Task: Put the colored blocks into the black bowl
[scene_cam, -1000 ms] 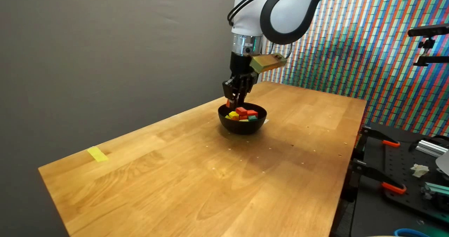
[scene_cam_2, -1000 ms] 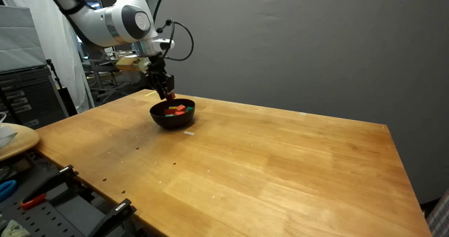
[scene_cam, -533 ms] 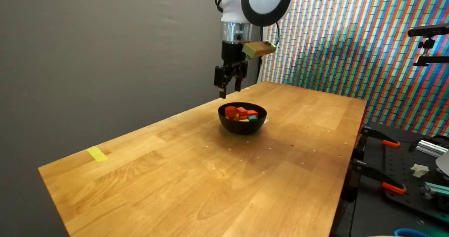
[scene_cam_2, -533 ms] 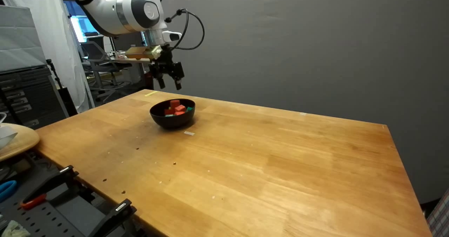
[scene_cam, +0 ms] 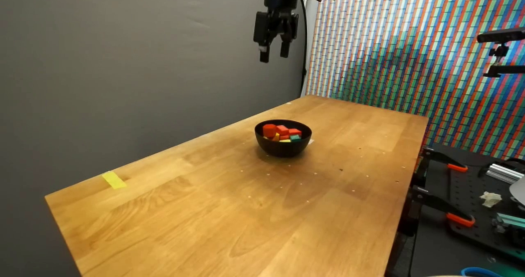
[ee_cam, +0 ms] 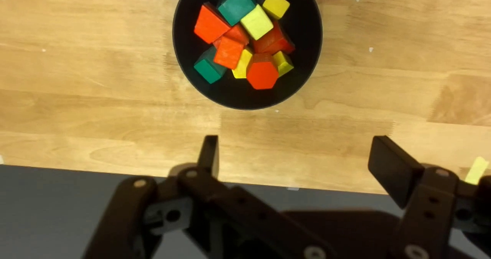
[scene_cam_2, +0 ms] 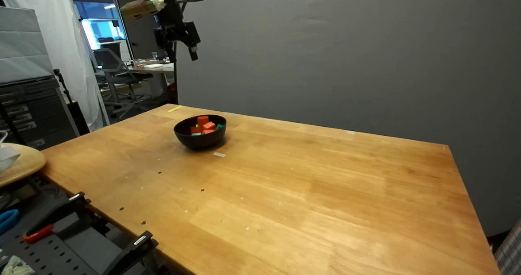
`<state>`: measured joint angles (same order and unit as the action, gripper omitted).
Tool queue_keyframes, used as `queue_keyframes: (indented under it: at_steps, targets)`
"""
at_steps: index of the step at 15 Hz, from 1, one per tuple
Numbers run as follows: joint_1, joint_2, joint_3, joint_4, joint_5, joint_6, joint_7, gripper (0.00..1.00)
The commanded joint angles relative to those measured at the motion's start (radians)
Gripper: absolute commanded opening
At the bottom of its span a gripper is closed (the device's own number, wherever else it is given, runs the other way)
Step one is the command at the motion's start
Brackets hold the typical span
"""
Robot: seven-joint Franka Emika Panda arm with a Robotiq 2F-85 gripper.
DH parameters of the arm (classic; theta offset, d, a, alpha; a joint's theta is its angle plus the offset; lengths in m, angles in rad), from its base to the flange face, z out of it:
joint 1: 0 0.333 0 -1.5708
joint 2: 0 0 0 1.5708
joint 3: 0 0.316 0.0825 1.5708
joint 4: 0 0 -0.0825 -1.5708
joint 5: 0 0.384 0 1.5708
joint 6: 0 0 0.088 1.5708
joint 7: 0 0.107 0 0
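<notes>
The black bowl (scene_cam: 283, 148) stands upright on the wooden table in both exterior views. Seen from above in the wrist view, the bowl (ee_cam: 307, 32) holds several colored blocks: a red-orange one (ee_cam: 263, 75) with a six-sided face, another orange one (ee_cam: 229, 53), a green one (ee_cam: 236, 6), a second green one (ee_cam: 209, 70), a pale yellow one (ee_cam: 257, 22) and a bright yellow one (ee_cam: 276, 5), among others partly covered. High over the table, well above the bowl, my gripper (scene_cam: 274, 54) is open. Nothing sits between its fingers in the wrist view, where the gripper (ee_cam: 293, 151) spreads wide below the bowl.
A flat yellow strip (scene_cam: 114, 179) is stuck near the table's corner, and a whitish strip (scene_cam_2: 219, 154) beside the bowl. A grey wall runs along the back edge. Black clamps (scene_cam_2: 134, 250) grip the table's side, near a round wooden board (scene_cam_2: 22, 163).
A second ago my gripper held a red block at the bowl's rim. It let go, the block now rests in the bowl, and the opened gripper has risen far above.
</notes>
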<state>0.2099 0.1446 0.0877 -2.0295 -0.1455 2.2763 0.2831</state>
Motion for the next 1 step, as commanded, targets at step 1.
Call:
queue_keyframes:
  at_steps: [1]
  targets:
    - [-0.011, 0.015, 0.010, 0.002, -0.002, 0.000, 0.001, 1.00]
